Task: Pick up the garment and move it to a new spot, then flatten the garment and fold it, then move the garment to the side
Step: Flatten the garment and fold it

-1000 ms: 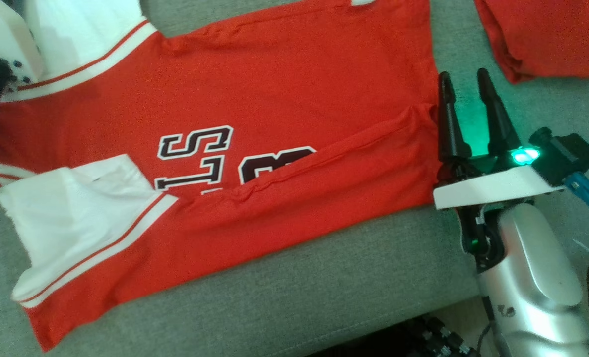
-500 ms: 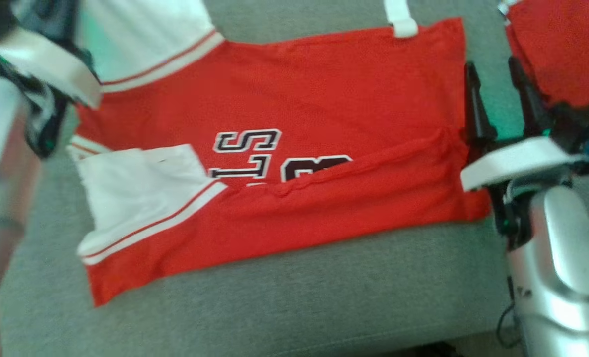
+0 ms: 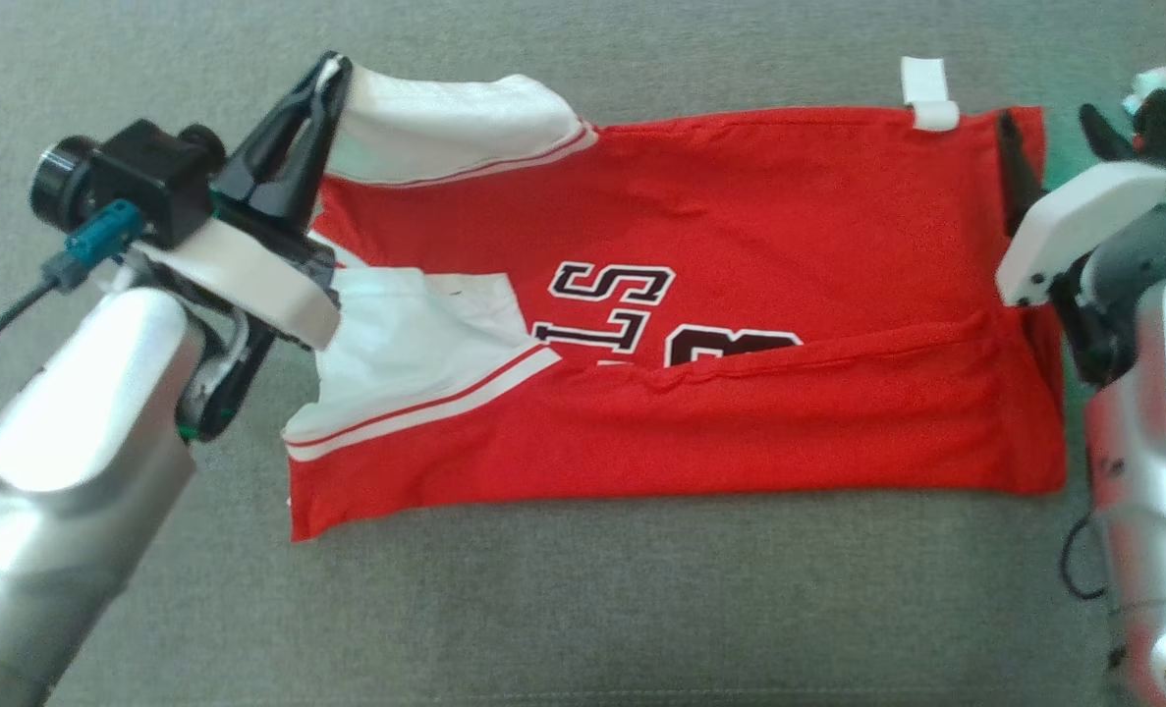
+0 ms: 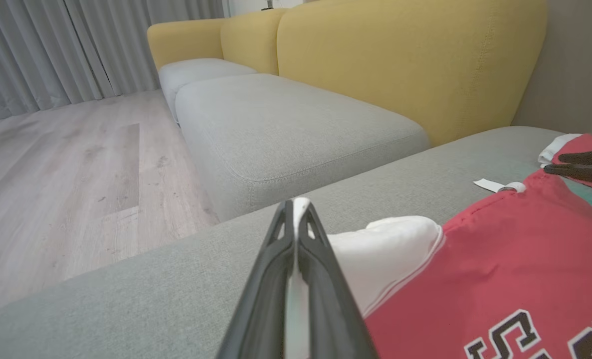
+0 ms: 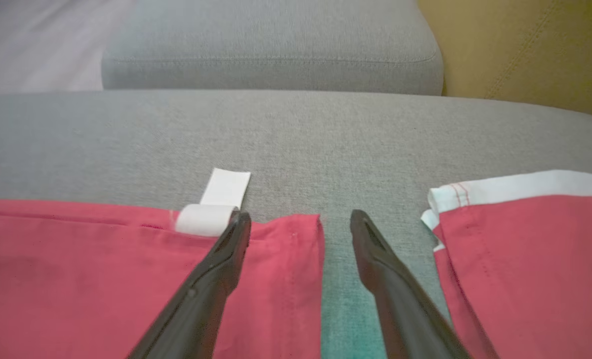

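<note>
On grey sofa cushion [image 3: 583,609]: red jersey [image 3: 740,245] spread flat, near edge folded up over lettering. L gripper [image 3: 332,74] pinched tight on white sleeve [image 3: 445,123] at far-left corner. R gripper [image 5: 300,219] spread wide at right hem, one finger over fabric by white tag [image 5: 221,199], other over bare cushion; second red garment [image 5: 525,249] just beside.
</note>
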Robot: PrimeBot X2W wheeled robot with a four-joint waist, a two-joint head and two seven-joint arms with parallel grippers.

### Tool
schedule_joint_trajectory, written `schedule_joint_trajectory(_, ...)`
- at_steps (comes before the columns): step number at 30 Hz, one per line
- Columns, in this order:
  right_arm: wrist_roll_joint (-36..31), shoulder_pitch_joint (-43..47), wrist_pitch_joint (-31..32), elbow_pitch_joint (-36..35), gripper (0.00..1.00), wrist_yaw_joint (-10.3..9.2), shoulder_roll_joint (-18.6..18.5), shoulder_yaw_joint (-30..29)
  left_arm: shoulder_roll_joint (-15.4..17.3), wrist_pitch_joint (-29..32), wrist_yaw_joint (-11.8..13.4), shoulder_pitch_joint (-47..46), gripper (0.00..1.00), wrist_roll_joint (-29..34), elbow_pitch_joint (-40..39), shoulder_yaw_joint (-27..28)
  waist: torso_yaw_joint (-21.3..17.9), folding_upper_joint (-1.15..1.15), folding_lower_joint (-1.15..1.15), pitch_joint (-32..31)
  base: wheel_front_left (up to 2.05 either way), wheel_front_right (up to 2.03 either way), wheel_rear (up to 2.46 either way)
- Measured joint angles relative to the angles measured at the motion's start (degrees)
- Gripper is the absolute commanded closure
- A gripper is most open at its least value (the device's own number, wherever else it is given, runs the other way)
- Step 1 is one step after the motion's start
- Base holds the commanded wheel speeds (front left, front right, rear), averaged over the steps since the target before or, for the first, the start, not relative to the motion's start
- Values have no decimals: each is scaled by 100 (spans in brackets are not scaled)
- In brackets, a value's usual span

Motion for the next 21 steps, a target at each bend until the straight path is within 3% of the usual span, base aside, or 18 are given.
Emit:
schedule_joint_trajectory(7,-501,-493,8,1082,0,0,-299,-127,38,192,142,63,100,-85,-563,-2,197,0,0,191,0,0,0)
schedule_joint_trajectory(11,-485,-892,-43,1485,0,-1,-382,170,49,201,183,62,100,-85,-616,-3,261,0,1,290,0,0,0)
schedule_joint_trajectory(12,-482,-975,-44,1570,21,-1,-413,288,48,201,185,61,100,-85,-616,-3,269,0,1,302,0,0,0)
schedule_joint_trajectory(13,-464,-1040,-45,1662,67,-1,-448,405,49,201,187,60,100,-85,-610,-3,269,0,0,304,0,0,0)
schedule_joint_trajectory(14,-413,-1093,-59,1750,100,-1,-488,516,48,201,188,59,100,-85,-593,-3,265,0,0,300,0,0,0)
schedule_joint_trajectory(21,85,-1316,-419,2076,100,-1,-561,1111,76,193,283,23,100,-93,-305,49,123,0,0,219,0,0,0)
